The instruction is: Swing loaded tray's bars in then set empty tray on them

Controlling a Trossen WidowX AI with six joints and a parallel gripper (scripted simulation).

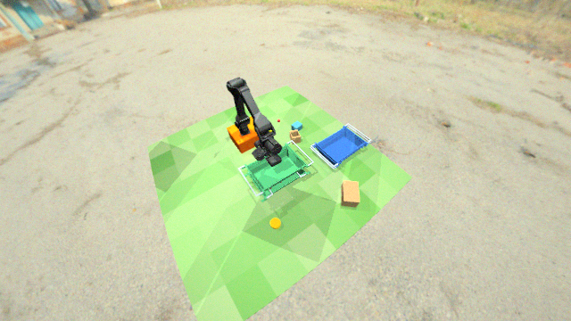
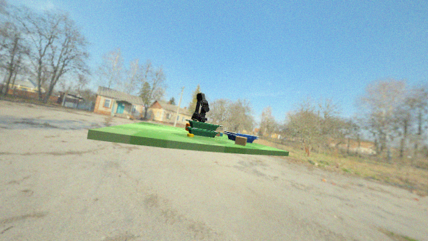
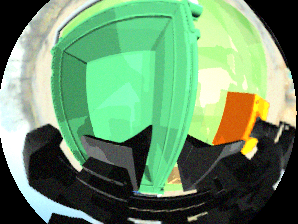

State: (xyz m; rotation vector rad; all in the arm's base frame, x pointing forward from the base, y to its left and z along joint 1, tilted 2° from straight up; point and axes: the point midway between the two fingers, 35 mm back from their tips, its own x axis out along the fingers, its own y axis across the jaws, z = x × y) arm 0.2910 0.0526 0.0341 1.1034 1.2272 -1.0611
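Observation:
The upper green tray (image 1: 273, 175) (image 2: 204, 126) (image 3: 120, 85) looks empty and about level. In the exterior view it stands over the lower green tray (image 2: 202, 132). The lower tray's load is hidden. White wire bars show at the ends of the stack, one bar (image 1: 249, 182) at the left and one bar (image 1: 303, 153) at the right; which tray each belongs to is hard to tell. My gripper (image 1: 267, 158) (image 3: 161, 128) is partly open, its fingers either side of the upper tray's long rim, with a gap showing between the rim and the right finger.
A blue tray (image 1: 341, 146) (image 2: 251, 138) with bars out lies to the right. A brown block (image 1: 351, 193) (image 2: 241, 140), a yellow disc (image 1: 275, 223), a small brown box (image 1: 294, 137), a blue block (image 1: 296, 126) and an orange box (image 1: 241, 140) (image 3: 235, 117) by the arm's base also stand around.

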